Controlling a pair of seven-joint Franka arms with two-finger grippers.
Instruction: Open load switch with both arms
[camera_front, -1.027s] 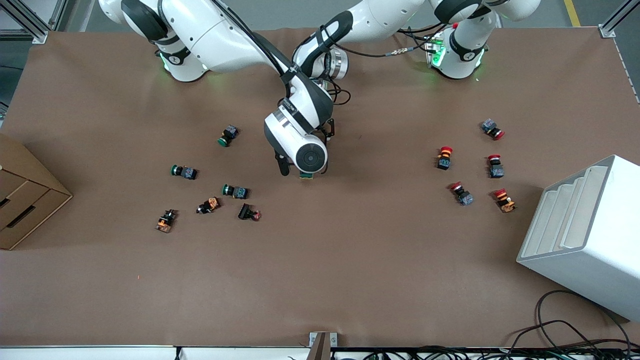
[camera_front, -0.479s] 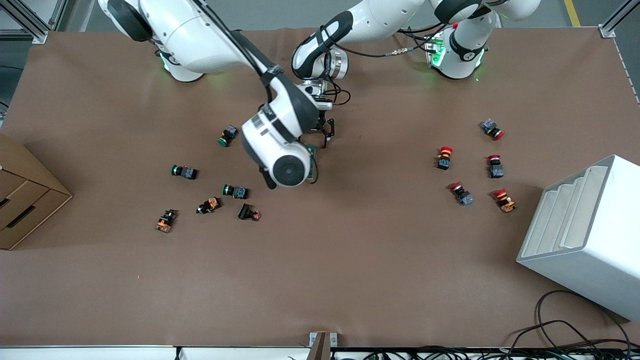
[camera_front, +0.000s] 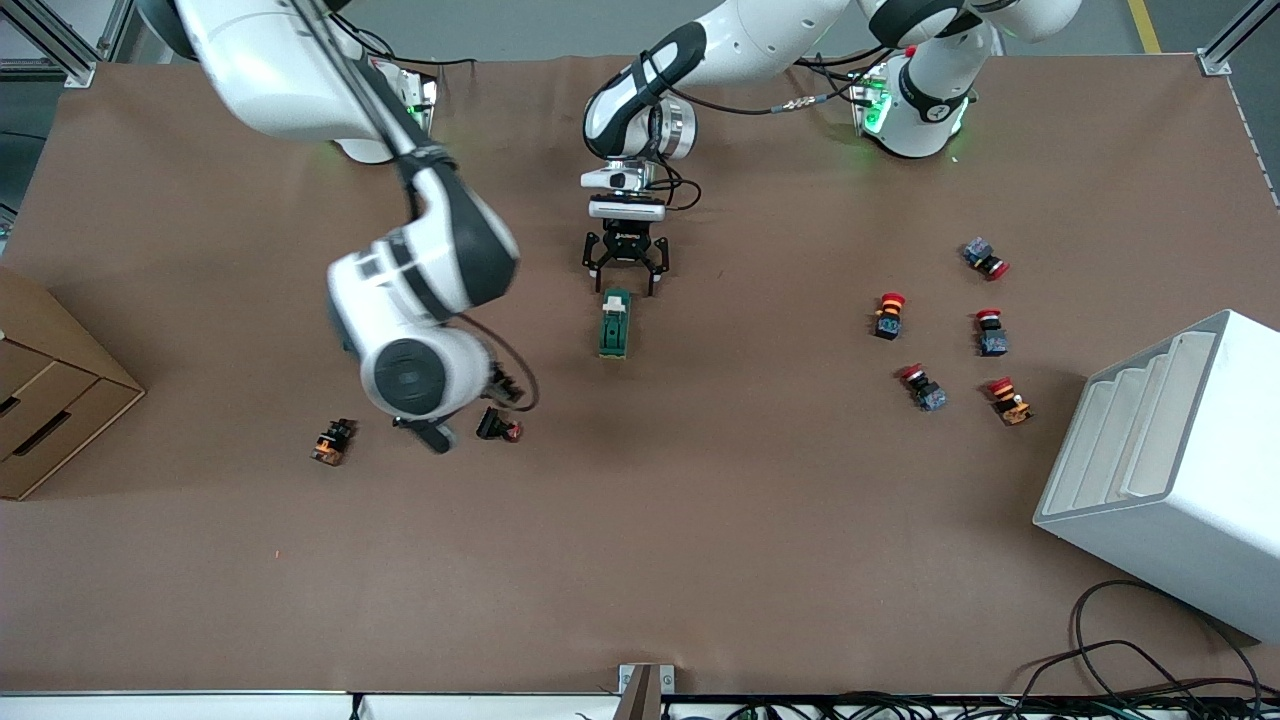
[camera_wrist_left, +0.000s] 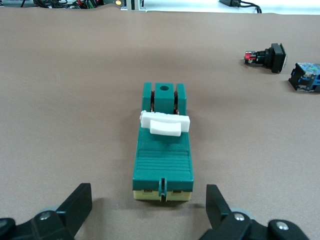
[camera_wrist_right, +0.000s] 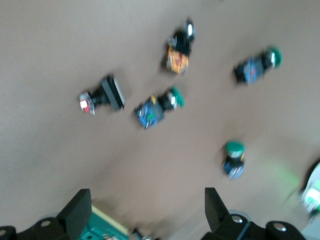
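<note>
Your load switch (camera_front: 614, 324) lies flat on the brown table (camera_front: 700, 520) near the middle, nothing gripping it; its white lever (camera_wrist_left: 165, 123) sits across the green body. Your left gripper (camera_front: 626, 272) hovers just above the switch's end that lies farther from the front camera, fingers (camera_wrist_left: 75, 206) spread wide apart either side of it, not touching. Your right gripper (camera_wrist_right: 145, 210) is up over the green-capped buttons (camera_wrist_right: 160, 106) toward the right arm's end of the table, fingers apart, holding nothing. Red-capped buttons (camera_front: 888, 314) sit toward the left arm's end, near a white rack (camera_front: 1170, 470).
</note>
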